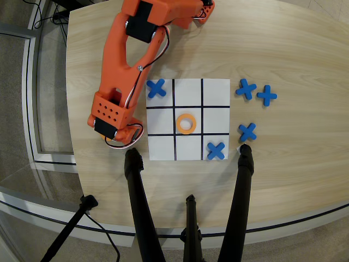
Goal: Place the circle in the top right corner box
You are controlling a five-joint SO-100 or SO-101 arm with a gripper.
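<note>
Can't tell how wide the orange arm's gripper [121,137] is open from the overhead view; it's hidden under the wrist, just left of the white paper grid [188,150]. The flat orange plastic ring [186,123] sits in the middle cell. The top right corner cell [216,92] is bare. Light wood table [294,60], grey floor around. The arm [128,60] reaches down from the top edge.

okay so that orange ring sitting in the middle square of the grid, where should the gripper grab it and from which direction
Come straight down from above. The orange ring lies flat in the grid's middle cell, so put one finger in its hole, the other outside, and pinch the band. Any part of the band should do; no cross touches it.
</note>
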